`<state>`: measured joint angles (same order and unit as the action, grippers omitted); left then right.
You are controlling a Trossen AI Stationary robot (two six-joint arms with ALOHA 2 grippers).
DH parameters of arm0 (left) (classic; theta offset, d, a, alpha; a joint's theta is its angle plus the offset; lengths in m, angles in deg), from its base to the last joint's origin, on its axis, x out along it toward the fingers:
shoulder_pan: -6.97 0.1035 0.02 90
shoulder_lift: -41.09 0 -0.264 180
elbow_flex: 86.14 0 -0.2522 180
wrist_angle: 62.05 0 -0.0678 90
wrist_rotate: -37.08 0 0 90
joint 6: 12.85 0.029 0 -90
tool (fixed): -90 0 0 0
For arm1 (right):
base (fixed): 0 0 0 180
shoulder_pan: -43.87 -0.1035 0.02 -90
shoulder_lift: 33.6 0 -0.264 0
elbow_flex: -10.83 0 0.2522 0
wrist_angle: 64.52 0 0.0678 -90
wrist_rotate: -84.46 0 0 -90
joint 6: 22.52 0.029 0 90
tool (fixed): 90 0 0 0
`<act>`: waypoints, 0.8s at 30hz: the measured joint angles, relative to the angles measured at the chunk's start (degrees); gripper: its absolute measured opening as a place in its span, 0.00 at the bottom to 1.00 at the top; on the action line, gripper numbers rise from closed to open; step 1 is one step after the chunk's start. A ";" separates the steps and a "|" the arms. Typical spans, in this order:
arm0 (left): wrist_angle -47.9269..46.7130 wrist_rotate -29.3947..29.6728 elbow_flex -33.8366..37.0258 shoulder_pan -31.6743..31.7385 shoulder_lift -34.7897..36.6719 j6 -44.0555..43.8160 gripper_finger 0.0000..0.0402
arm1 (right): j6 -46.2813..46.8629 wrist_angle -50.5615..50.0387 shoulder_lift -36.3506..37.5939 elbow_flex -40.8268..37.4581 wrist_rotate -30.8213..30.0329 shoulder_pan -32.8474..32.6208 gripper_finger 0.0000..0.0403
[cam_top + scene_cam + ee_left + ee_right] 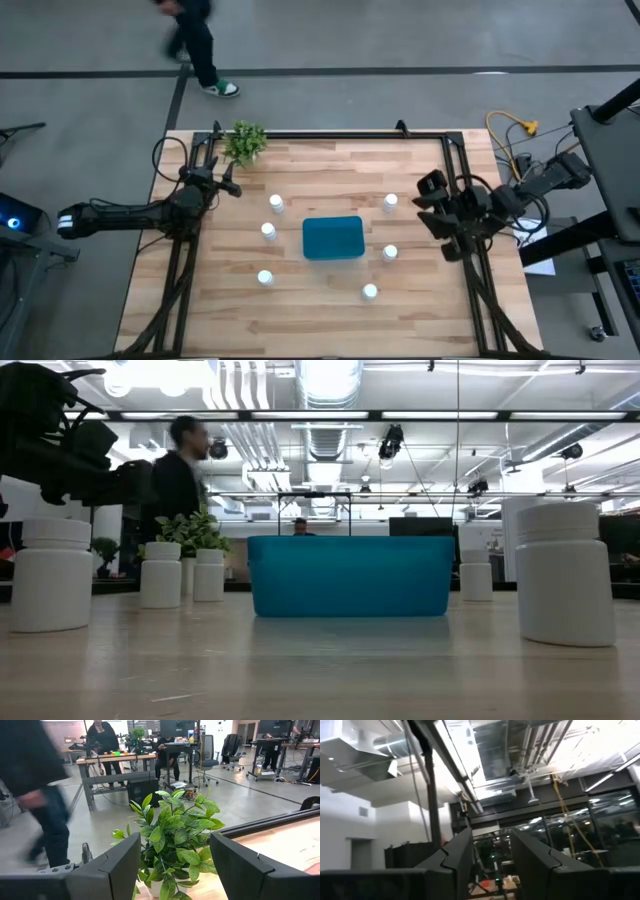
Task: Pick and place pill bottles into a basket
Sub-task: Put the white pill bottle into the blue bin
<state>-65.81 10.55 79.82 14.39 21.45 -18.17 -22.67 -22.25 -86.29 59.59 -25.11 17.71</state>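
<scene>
**Six bottles out, none in hand: choose the first pick with care**

The basket (333, 238) sits at the middle of the table (320, 320), and from above nothing shows inside it. The six pill bottles (268, 231) stand upright around it, three on each side and all well apart from one another: on the left at (276, 204) and (265, 278), on the right at (390, 202), (390, 253) and (369, 292).

Neither arm has begun. Your left end effector (228, 184) hangs at the table's left edge, pointed toward the small green plant (245, 142), its fingers (112, 867) spread apart and empty. Your right end effector (432, 205) waits at the right edge, tilted up toward the ceiling, fingers (462, 852) also apart and holding nothing.

Start with the bottle closest to an arm; the upper right one stands well below the right end effector. Bring the wrist down to point at the table, and close on the body below the cap. The bottles look light and likely to tip, so centre the fingers before you squeeze. Lift clear of the basket's wall before releasing.
</scene>
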 joint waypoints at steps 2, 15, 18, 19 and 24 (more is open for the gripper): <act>-0.02 0.00 0.00 -0.01 0.00 0.01 0.55 | 0.64 -0.38 0.96 0.07 -0.15 1.09 0.32; 0.00 0.00 0.00 0.00 0.00 0.02 0.55 | 0.39 -0.59 2.78 1.31 -0.20 4.12 0.32; -0.01 0.01 0.00 -0.02 0.00 0.00 0.55 | 0.00 -0.59 2.80 1.31 -0.37 4.12 0.32; -0.01 0.00 0.00 -0.02 0.00 0.00 0.55 | 0.03 -0.59 2.80 1.31 -0.29 4.12 0.32; 0.00 0.00 0.00 0.00 0.00 0.00 0.55 | 0.28 0.30 2.76 1.31 0.28 4.09 0.32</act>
<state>-65.81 10.54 79.82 14.39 21.45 -18.17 -22.38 -21.95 -83.53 60.90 -24.82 21.81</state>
